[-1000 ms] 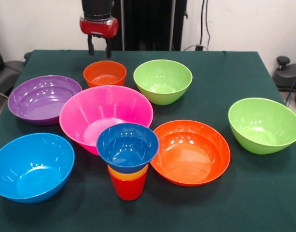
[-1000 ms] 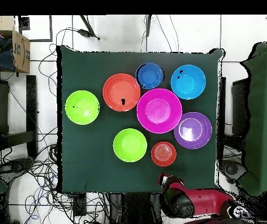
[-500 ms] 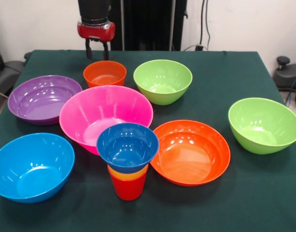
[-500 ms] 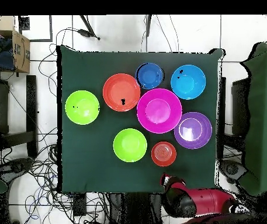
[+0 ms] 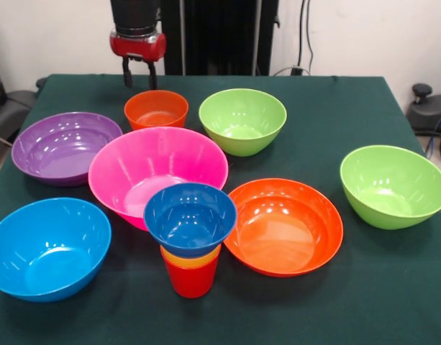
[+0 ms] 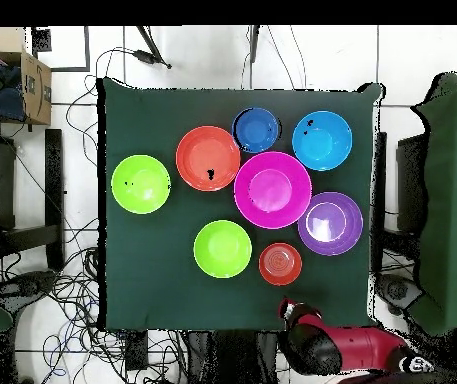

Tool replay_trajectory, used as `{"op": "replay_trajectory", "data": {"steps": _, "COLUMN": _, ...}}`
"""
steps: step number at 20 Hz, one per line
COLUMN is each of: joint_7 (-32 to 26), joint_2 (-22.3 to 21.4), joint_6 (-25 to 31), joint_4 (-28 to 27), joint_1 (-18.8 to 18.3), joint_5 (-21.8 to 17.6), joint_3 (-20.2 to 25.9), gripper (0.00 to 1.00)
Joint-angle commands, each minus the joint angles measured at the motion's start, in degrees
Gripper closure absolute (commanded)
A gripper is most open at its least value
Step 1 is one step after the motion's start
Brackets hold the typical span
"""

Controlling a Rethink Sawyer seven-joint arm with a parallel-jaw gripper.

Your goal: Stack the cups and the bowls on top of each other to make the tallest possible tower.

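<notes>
Tower [image 5: 191,241] begun at the 6 o'clock edge of the green-clothed surface [image 5: 335,122] in the front view: glossy red plastic cup [image 5: 191,279] lowest, orange plastic cup [image 5: 191,256] nested in it, small dark blue plastic bowl [image 5: 191,217] on top. Tool [image 5: 137,74] low at 11 o'clock, fingers spread, empty, just behind the small orange-red plastic bowl [image 5: 156,108]. Step in hand, by judgement: choosing the next piece. Next move likely calls for a grip on that small bowl's rim, then carriage across to the tower. In the way: large pink plastic bowl [image 5: 157,172]. Around: purple bowl [image 5: 65,146], light blue bowl [image 5: 47,246], large orange-red bowl [image 5: 284,226], two lime green bowls [image 5: 242,119] [image 5: 393,185].
</notes>
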Motion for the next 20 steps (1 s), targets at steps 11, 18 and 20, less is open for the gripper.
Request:
{"op": "replay_trajectory", "data": {"steps": 11, "joint_7": -3.3, "joint_2": -4.9, "joint_6": 9.9, "joint_4": -3.7, "joint_1": -6.7, "joint_5": 1.4, "joint_3": 16.6, "gripper": 0.00}}
{"op": "replay_trajectory", "data": {"steps": 18, "joint_7": -2.1, "joint_2": -6.0, "joint_6": 10.6, "joint_4": -3.8, "joint_1": -5.7, "joint_5": 2.2, "joint_3": 17.1, "gripper": 0.00}}
{"op": "replay_trajectory", "data": {"steps": 20, "joint_7": -2.2, "joint_2": -6.8, "joint_6": 11.7, "joint_4": -3.4, "joint_1": -5.5, "joint_5": 2.9, "joint_3": 17.5, "gripper": 0.00}}
